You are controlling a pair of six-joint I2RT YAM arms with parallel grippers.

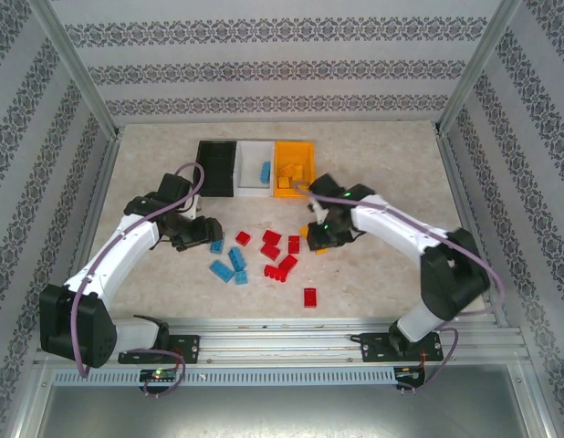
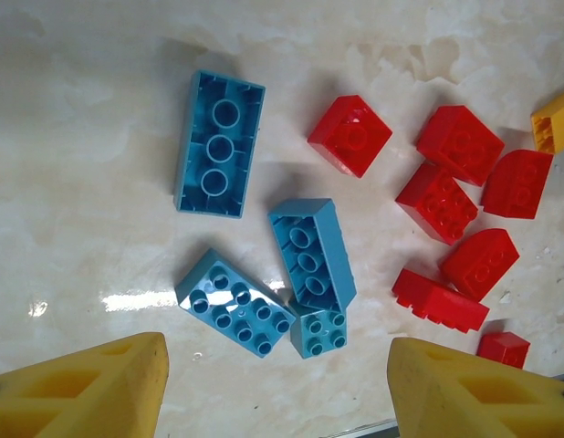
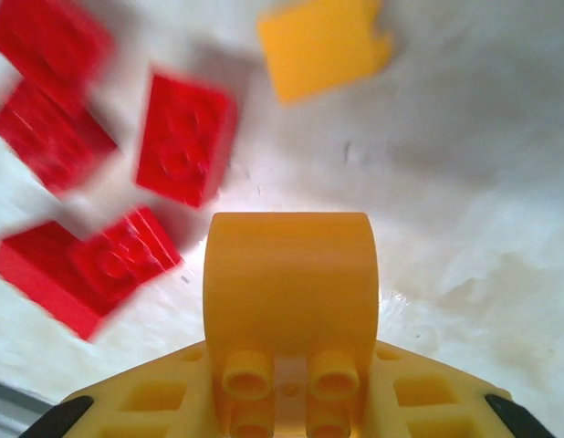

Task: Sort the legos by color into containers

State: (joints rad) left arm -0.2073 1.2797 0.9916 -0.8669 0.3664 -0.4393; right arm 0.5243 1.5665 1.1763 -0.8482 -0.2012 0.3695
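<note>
- the left gripper (image 1: 193,235) is low over the left part of the pale table (image 1: 391,173), its claw spread wide with nothing between the yellow fingers (image 2: 81,388).
- four light blue bricks (image 2: 311,251) lie loose on the table just ahead of that claw and clear of the fingers. two have studs up and two have the hollow side up.
- three bins stand side by side along the far edge: the black bin (image 1: 216,169), the white bin (image 1: 250,180), then the orange bin (image 1: 296,144).
- the white bin holds one blue brick (image 1: 265,171), and the orange bin holds several orange-yellow bricks (image 1: 291,173).
- a cluster of red bricks (image 1: 272,245) is scattered across the middle of the table, with one red brick (image 1: 311,297) lying apart nearer the arms.
- the right gripper (image 3: 289,392) is just right of the red cluster, its claw pinching a round-topped orange-yellow brick (image 3: 289,274).
- a second loose orange-yellow brick (image 3: 323,46) lies on the table beyond it.
</note>
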